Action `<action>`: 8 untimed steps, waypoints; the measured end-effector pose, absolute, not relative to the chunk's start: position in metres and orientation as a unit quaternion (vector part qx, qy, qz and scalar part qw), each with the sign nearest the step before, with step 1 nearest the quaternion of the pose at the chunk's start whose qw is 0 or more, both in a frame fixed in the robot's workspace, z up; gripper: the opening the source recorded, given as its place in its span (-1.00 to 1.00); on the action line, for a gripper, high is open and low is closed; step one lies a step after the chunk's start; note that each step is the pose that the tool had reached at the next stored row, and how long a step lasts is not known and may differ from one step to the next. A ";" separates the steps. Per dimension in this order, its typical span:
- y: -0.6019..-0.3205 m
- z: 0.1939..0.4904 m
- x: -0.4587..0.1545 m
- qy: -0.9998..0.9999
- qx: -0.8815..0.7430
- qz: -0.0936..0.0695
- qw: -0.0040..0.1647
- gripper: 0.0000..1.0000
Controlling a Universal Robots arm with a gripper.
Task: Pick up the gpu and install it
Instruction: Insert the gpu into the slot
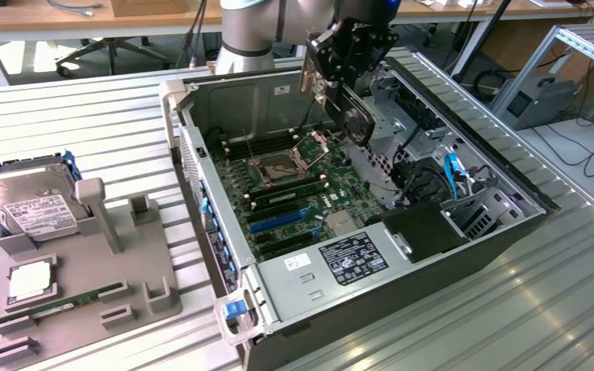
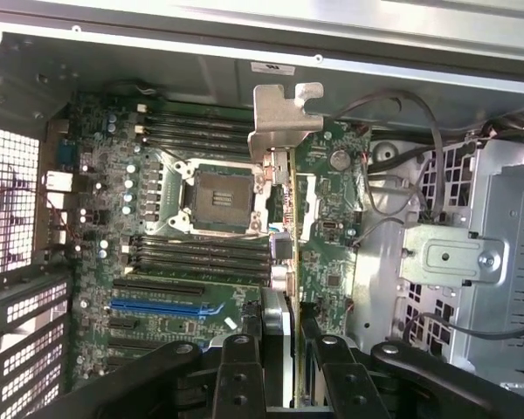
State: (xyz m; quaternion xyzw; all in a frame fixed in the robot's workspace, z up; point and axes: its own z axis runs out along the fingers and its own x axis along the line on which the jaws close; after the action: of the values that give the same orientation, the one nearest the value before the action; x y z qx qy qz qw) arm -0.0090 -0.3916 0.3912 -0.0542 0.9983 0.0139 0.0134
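The gpu (image 1: 356, 122) hangs edge-down above the open computer case (image 1: 204, 108), over its far part. Its black shroud with a round fan faces the exterior view's front left. My gripper (image 1: 345, 86) is shut on the card's upper edge. In the wrist view the gpu (image 2: 327, 223) appears edge-on: a green circuit board with its silver bracket (image 2: 284, 109) at the far end, held between my fingers (image 2: 243, 371). Below the card lies the motherboard (image 2: 113, 188), with a CPU socket (image 2: 220, 194) and a blue slot (image 2: 162, 307). The card is clear of the board.
On the exterior view's left, a grey fixture tray (image 1: 121, 267) carries a silver hard drive (image 1: 29, 205), a CPU chip (image 1: 31, 280) and a thin RAM stick (image 1: 59, 301). Inside the case are a power supply (image 1: 354, 259), drive cages (image 2: 454, 257) and loose cables (image 1: 452, 174).
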 end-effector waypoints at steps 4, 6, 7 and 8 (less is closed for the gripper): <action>-0.390 0.391 -0.009 0.998 -0.062 0.014 0.013 -0.45; -0.389 0.391 -0.009 0.998 -0.064 0.014 0.013 -0.45; -0.389 0.391 -0.009 0.998 -0.066 0.014 0.013 -0.45; -0.389 0.391 -0.009 0.998 -0.067 0.014 0.013 -0.45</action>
State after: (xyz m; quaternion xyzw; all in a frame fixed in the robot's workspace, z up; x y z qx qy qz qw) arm -0.0089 -0.3889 0.3913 -0.0668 0.9976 0.0140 0.0132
